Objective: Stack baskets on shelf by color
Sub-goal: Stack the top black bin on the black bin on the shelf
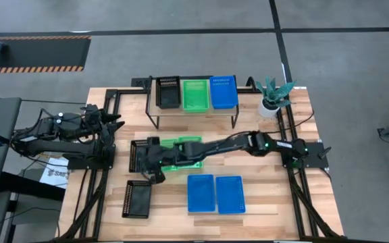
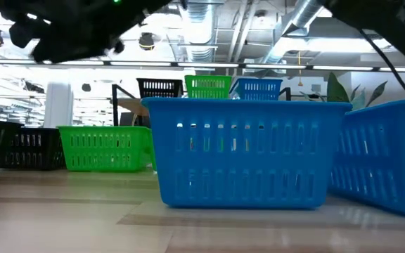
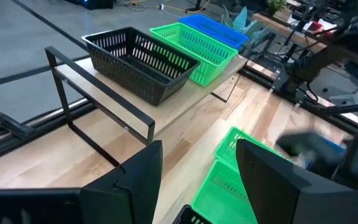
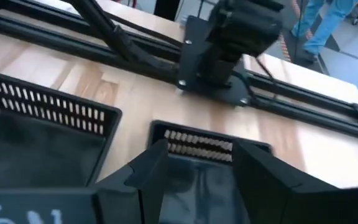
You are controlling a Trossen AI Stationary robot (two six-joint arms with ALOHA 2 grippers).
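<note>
The shelf (image 1: 196, 111) stands at the table's far side and carries one black basket (image 1: 168, 92), one green (image 1: 195, 95) and one blue (image 1: 223, 92), side by side. Two green baskets (image 1: 181, 154) rest on the table under my right arm. Two black baskets (image 1: 136, 199) (image 1: 139, 154) lie at the left, and two blue ones (image 1: 201, 193) (image 1: 229, 194) sit near the front. My right gripper (image 1: 155, 172) (image 4: 197, 186) is open and hovers over a black basket (image 4: 194, 146). My left gripper (image 1: 117, 121) (image 3: 197, 180) waits open at the left, facing the shelf (image 3: 123, 93).
A potted plant (image 1: 273, 98) stands at the shelf's right end. Black frame rails (image 1: 296, 196) run along both table sides, and the left arm's base (image 4: 219, 50) sits past the black baskets. Bare wood shows between the shelf and the green baskets.
</note>
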